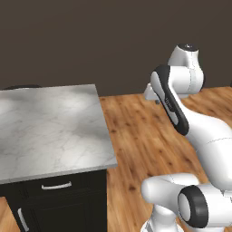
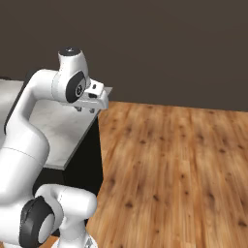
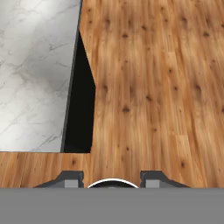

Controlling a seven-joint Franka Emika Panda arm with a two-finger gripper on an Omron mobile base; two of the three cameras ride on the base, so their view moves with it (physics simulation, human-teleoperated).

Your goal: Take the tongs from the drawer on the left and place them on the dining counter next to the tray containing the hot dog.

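Your tool [image 2: 93, 102] hung over the wood floor [image 3: 148, 87] just off the corner of the marble tabletop [image 1: 50, 131], and its fingers stood apart and held nothing. The drawer [image 1: 56, 186] sat closed under the tabletop's near edge, so the tongs were presumably inside and hidden. From there, your risk was the arm's swing clipping the tabletop's corner, or the tool taking the vertical door handle [image 1: 22, 219] beside the drawer's bar instead.

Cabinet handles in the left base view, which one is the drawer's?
The horizontal silver bar handle on the drawer under the counter. The other handle, lower left, runs upright on a door.
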